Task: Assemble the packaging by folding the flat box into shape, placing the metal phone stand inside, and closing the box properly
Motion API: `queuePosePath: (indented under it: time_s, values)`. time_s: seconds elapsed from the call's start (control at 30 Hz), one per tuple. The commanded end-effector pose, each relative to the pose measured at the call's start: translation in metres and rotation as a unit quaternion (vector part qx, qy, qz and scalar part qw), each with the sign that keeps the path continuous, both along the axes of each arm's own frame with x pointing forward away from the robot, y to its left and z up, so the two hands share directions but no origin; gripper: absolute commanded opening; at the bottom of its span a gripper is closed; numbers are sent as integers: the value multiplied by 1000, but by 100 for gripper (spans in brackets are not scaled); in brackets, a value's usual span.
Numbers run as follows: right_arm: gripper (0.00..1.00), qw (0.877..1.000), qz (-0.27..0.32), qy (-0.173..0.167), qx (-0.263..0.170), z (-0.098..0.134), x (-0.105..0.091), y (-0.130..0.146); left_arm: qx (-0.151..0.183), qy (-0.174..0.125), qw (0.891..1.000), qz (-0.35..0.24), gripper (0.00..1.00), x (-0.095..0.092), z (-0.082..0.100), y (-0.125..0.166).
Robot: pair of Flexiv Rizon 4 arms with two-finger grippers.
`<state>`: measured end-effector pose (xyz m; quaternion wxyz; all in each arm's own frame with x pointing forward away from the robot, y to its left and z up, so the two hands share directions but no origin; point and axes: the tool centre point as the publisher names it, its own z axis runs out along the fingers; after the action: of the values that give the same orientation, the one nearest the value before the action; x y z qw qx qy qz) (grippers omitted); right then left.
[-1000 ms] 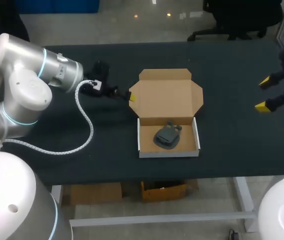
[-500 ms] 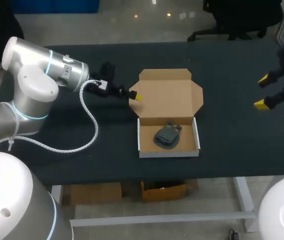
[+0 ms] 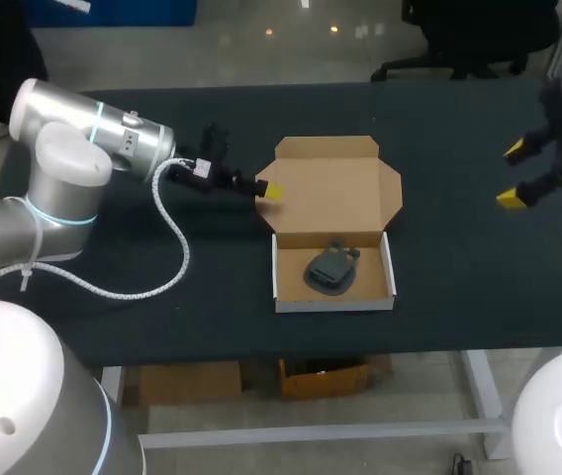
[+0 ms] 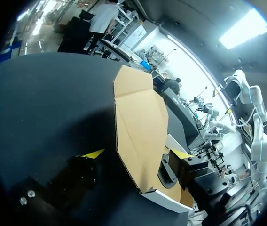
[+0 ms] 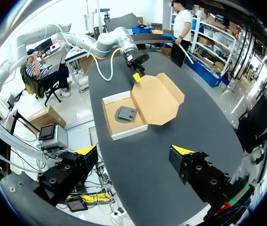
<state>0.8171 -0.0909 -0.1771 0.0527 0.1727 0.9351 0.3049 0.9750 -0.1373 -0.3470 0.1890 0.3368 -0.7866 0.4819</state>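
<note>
The cardboard box (image 3: 334, 293) stands as a white-walled tray with its brown lid (image 3: 330, 188) lying open and flat behind it. Inside the tray lies the dark metal phone stand (image 3: 332, 268). My left gripper (image 3: 266, 188) is at the lid's left side flap. In the left wrist view that flap's edge (image 4: 133, 136) runs between the gripper's (image 4: 137, 153) open fingers, one yellow tip on each side; the stand (image 4: 164, 172) shows beyond it. My right gripper (image 3: 521, 174) hangs open far to the right, holding nothing. From the right wrist view the gripper (image 5: 134, 150) looks across at the box (image 5: 124, 126).
A white coiled cable (image 3: 177, 247) trails from my left arm over the dark table (image 3: 459, 257). Bare tabletop lies between the box and my right gripper, and in front of the tray up to the table's near edge.
My left gripper has slid a little to the right, up to the lid's left flap. My right gripper has drifted slightly left and farther back. The box and the stand have not moved.
</note>
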Motion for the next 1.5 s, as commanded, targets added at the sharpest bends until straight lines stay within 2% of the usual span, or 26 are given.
queuePosePath:
  time_s: [0.03,0.2,0.23,0.27,0.53,1.1,1.5]
  values:
    - [100,1000,2,3,-3,4,4,3,-8,9,1000,-27,80,6,-1,-3]
    - [100,1000,4,1,-5,5,7,7,-9,8,999,-44,64,5,-3,-8]
    - [100,1000,4,1,-5,5,7,8,-11,7,999,-47,53,5,-3,-9]
    - [100,1000,5,1,-6,5,7,8,-11,6,999,-49,49,4,-4,-10]
    - [100,1000,7,-1,-9,9,9,12,-20,-3,998,-66,31,-2,-5,-13]
    - [100,1000,7,-1,-13,10,10,18,-25,-29,995,-94,15,-12,3,-16]
    - [100,1000,7,-4,-16,14,9,21,-30,-54,991,-115,14,-20,9,-18]
